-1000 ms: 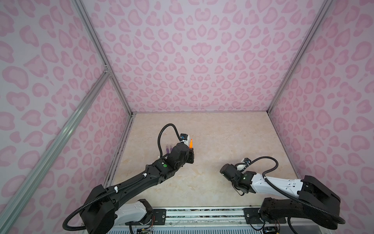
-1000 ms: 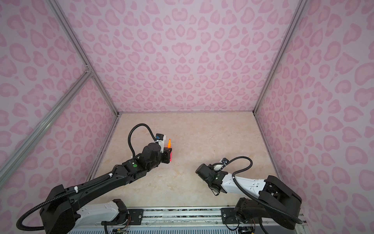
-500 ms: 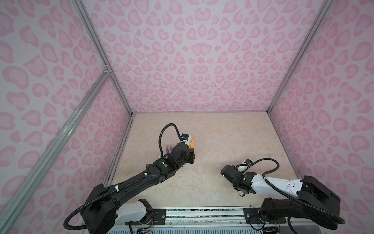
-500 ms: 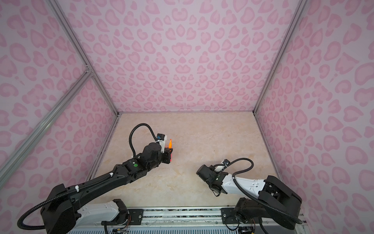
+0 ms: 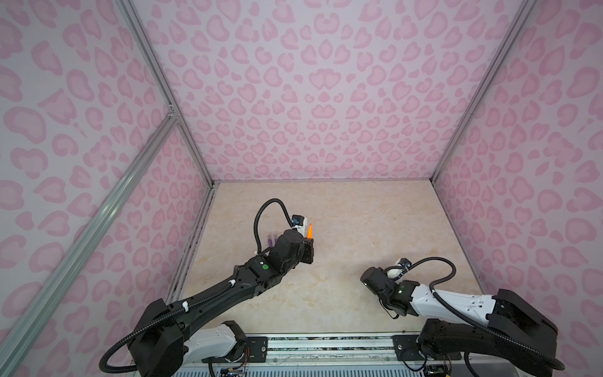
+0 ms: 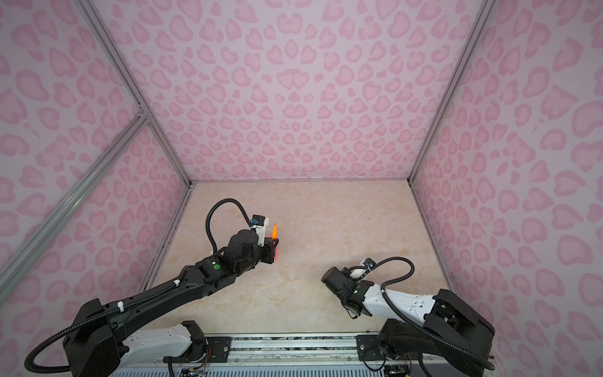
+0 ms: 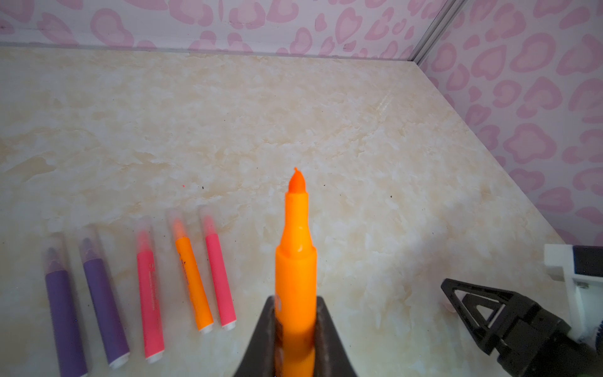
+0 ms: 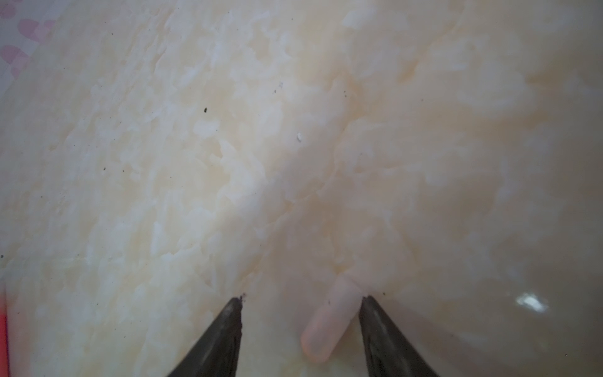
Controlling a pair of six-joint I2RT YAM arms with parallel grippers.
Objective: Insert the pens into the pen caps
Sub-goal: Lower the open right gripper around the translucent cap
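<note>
Pink heart-spotted walls [image 5: 326, 98] fill the upper half and both sides of both top views, enclosing a beige marbled table [image 5: 359, 212] that takes up the lower middle. The black left arm [image 5: 228, 293] reaches from the lower left corner up to the centre-left of the table. The white-and-black right arm [image 5: 456, 300] comes in from the lower right, its wrist bent down toward the table right of centre. The left gripper [image 7: 295, 303] is clamped on the barrel of an orange pen [image 7: 295, 261]. In both top views this pen stands out above the gripper, its bare pointed tip toward the back wall [image 6: 275, 231]. The right gripper [image 8: 301, 298] stands with its jaws well apart, tips close to the table. Five more pens lie side by side on the table in the left wrist view, each with a clear cap over its tip: two purple pens [image 7: 65, 320], two pink-red pens [image 7: 148, 293] and, between the pink-red pair, a capped orange pen [image 7: 194, 280]. In a top view the purple pens [image 5: 270, 240] show just left of the left wrist. A loose clear pen cap [image 8: 329, 320] lies flat on the table between the right gripper's fingertips, close against one of them.
</note>
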